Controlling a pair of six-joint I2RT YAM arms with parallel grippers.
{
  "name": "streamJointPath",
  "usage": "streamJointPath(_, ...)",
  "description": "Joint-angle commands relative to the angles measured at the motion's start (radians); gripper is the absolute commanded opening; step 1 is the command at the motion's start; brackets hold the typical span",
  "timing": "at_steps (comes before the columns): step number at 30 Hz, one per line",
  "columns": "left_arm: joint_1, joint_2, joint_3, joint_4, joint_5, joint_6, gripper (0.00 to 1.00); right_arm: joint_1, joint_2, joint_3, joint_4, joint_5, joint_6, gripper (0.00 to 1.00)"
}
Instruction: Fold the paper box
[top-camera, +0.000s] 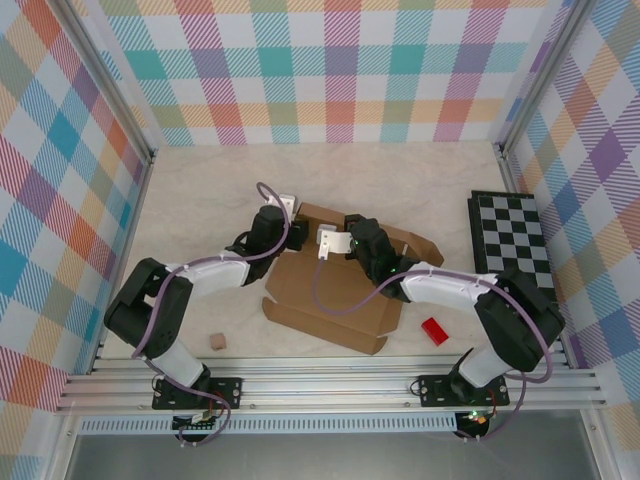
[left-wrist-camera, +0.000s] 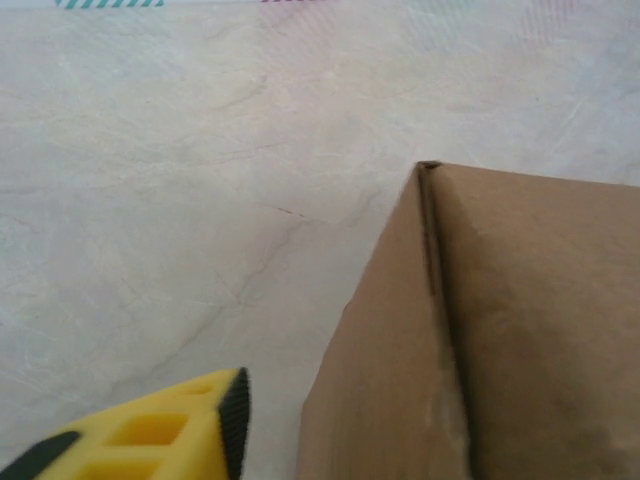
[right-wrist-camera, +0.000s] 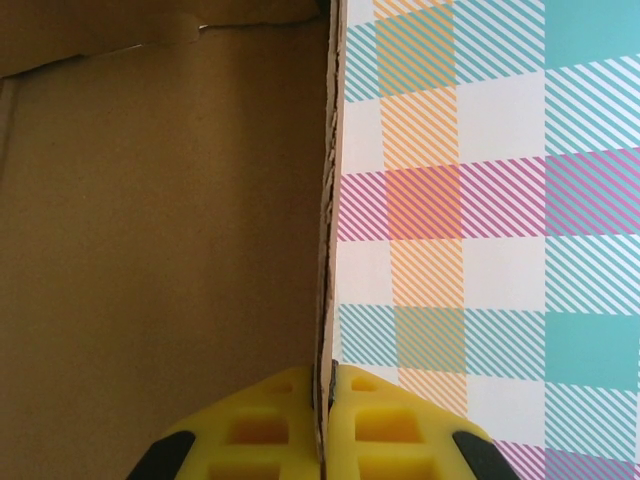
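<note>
Top external: logged paper box (top-camera: 330, 305) mid-table, part-folded, between both arms. Noted tan cube (top-camera: 216, 342) off its near-left, red block (top-camera: 434, 331) near-right, checkerboard (top-camera: 510, 240) well apart, right. Found right gripper (right-wrist-camera: 328, 400) clamped tight on upright box wall. Left gripper (top-camera: 296, 233) beside box corner; partly open.

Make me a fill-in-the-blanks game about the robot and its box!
1. The right gripper pinches a wall of the box, and the box's colour is ___.
2. The small block lying to the right of the box is coloured ___.
3. Out of left and right, the tiny cube lies on the box's ___ side.

Missing words: brown; red; left.
</note>
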Motion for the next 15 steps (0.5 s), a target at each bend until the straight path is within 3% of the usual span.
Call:
streamJointPath(1,0.009,0.005,0.036,0.055,-0.028,-0.003,0.34,0.012,0.007,-0.023,-0.079,-0.024,-0.026,0.0)
streamJointPath(5,-0.001,0.017,0.053,0.048,-0.029,-0.007,0.16,0.021,0.044,-0.049,-0.03,-0.003,-0.1,0.0)
streamJointPath(8,-0.005,0.027,0.045,0.051,-0.019,-0.01,0.15,0.028,0.076,-0.064,0.011,0.014,-0.159,0.0)
streamJointPath(10,-0.005,0.03,0.031,0.057,0.002,-0.011,0.23,0.033,0.106,-0.069,0.028,0.022,-0.201,0.0)
streamJointPath(13,-0.005,0.019,-0.009,0.076,0.045,0.001,0.43,0.044,0.147,-0.07,0.054,0.034,-0.231,0.0)
streamJointPath(15,-0.005,-0.009,-0.033,0.064,0.075,0.03,0.49,0.047,0.172,-0.069,0.077,0.042,-0.232,0.0)
